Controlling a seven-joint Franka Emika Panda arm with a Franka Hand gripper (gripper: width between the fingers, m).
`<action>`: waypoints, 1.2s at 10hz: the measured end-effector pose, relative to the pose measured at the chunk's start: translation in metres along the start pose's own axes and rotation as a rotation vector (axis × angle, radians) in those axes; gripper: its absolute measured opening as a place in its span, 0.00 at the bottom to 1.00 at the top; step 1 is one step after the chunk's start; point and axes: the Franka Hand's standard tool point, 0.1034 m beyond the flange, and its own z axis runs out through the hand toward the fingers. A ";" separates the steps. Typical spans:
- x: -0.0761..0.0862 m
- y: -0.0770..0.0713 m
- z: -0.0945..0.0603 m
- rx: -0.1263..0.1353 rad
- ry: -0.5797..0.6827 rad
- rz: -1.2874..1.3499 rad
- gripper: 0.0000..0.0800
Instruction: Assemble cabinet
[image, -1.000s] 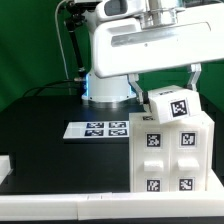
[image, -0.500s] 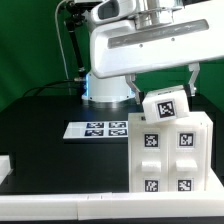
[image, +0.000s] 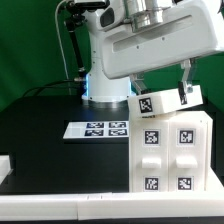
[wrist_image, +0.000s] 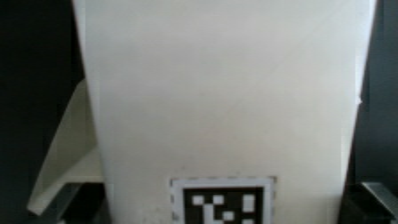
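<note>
The cabinet (image: 172, 155) looks like plain white plastic, smooth and pretty matt, with printed black-and-white tags stuck flat on its faces. The smaller white panel (wrist_image: 214, 110) up close has that same chalky, even finish. The counter (image: 50, 135) is flat matt black, barely any shine. The robot arm (image: 150, 45) shell is glossier white plastic, catching the light.

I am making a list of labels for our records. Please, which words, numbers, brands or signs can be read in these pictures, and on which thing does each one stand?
No words, numbers or brand names can be read.
Cabinet: square black-and-white tags, patterns only, no text.
White part at the claw: one such tag, no text.
Marker board: four tags, too small to make out.
Wrist view: one tag on the white part, blurred, no text.
</note>
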 end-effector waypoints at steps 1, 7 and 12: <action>-0.001 0.000 0.000 0.005 -0.004 0.080 0.70; -0.002 0.000 0.000 0.020 -0.048 0.577 0.70; 0.000 0.000 -0.001 0.030 -0.091 0.870 0.70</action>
